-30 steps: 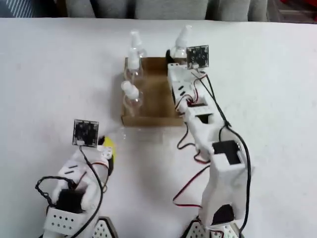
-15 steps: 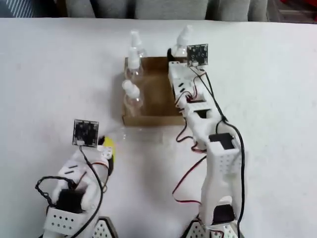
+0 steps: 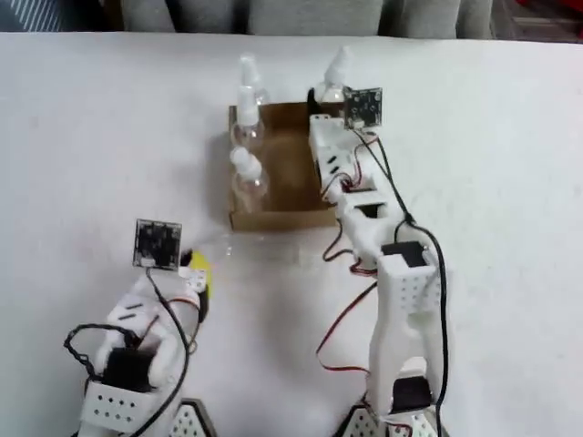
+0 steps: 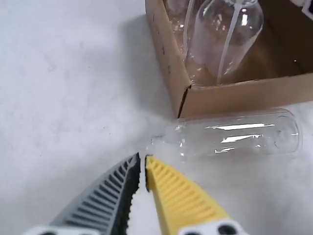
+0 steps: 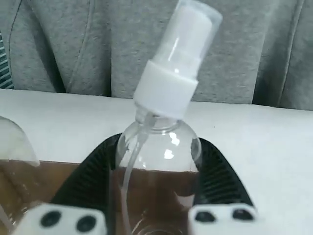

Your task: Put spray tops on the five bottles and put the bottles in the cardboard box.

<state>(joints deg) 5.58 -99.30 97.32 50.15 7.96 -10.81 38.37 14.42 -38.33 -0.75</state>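
Left fingers (image 4: 146, 165), grey and yellow, are together, low over the white surface (image 4: 63, 98) beside the neck of the open bottle (image 4: 234, 134), which lies on its side along the box (image 4: 244, 95) near wall. In the box's left half, the front bottle (image 3: 247, 187) and second bottle (image 3: 246, 127) stand capped. A third bottle (image 3: 248, 77) stands at the far left corner; inside or outside, cannot tell. Right fingers (image 5: 93, 171) are clamped on the held bottle (image 5: 159, 161), capped and upright at the far right corner.
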